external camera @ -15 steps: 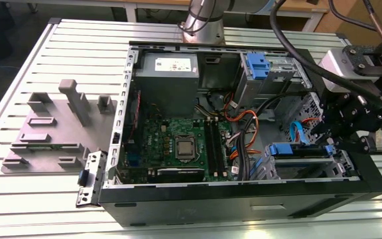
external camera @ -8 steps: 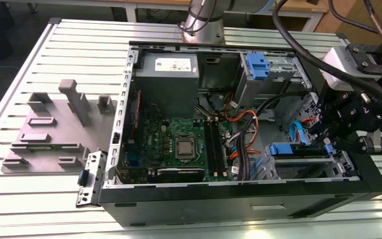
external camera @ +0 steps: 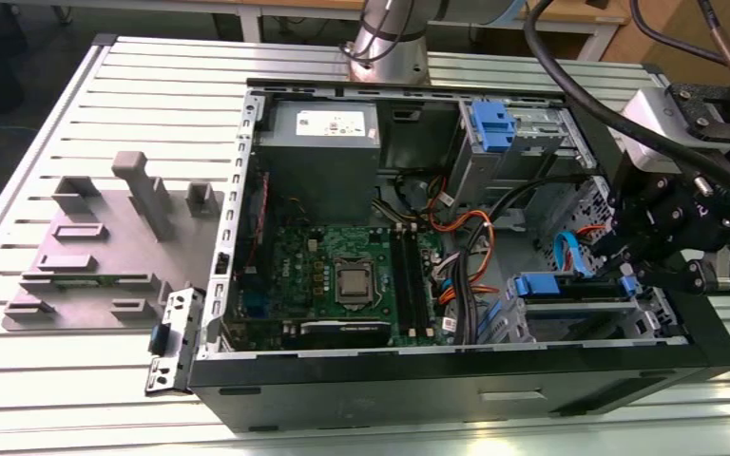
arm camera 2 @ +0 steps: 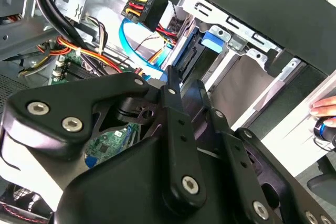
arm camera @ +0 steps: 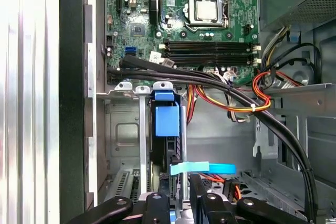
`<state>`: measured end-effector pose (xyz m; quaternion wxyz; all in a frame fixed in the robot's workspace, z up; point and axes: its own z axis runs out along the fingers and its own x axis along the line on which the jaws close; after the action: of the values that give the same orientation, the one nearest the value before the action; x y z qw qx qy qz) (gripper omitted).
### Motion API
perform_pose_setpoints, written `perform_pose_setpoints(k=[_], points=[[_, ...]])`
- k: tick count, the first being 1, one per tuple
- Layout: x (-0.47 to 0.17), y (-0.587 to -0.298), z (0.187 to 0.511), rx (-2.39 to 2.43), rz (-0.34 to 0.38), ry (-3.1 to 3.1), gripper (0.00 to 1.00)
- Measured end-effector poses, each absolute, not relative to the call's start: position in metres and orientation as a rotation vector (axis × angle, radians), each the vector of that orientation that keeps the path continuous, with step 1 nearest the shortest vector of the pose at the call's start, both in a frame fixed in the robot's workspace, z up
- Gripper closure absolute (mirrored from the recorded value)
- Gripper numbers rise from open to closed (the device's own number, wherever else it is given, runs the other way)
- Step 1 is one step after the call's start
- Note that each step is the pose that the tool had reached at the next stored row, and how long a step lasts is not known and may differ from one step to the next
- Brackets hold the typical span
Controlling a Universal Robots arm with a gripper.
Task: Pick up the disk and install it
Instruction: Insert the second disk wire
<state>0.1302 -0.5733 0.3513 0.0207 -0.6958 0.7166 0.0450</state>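
The disk [arm camera: 167, 153] stands edge-on in a slot of the grey drive cage [arm camera: 122, 129] at the case's near right corner, its blue bracket end [arm camera: 167, 120] facing the motherboard. In the second wrist view the disk [arm camera 2: 188, 59] shows a dark edge beside its blue bracket. In the exterior view the bracket [external camera: 536, 285] sits on top of the cage [external camera: 581, 318]. My black gripper [external camera: 625, 275] hangs just to the exterior view's right of it, low over the cage. In both wrist views the gripper [arm camera: 179, 195] [arm camera 2: 186, 85] points straight at the disk's end, very close to it.
A blue flat cable [arm camera: 202, 168] crosses right in front of the gripper. Black and orange wire bundles [arm camera: 236, 95] run past the cage. A second cage with a blue tab [external camera: 489, 123] stands at the case's back. A person's hand [arm camera 2: 325, 111] is outside the case wall.
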Motion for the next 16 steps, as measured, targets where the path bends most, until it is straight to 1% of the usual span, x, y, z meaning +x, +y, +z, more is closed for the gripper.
perform_pose_setpoints(k=[16], points=[[0.1315, -0.5733, 0.3553, -2.157, 0.139, 2.222, 0.71]])
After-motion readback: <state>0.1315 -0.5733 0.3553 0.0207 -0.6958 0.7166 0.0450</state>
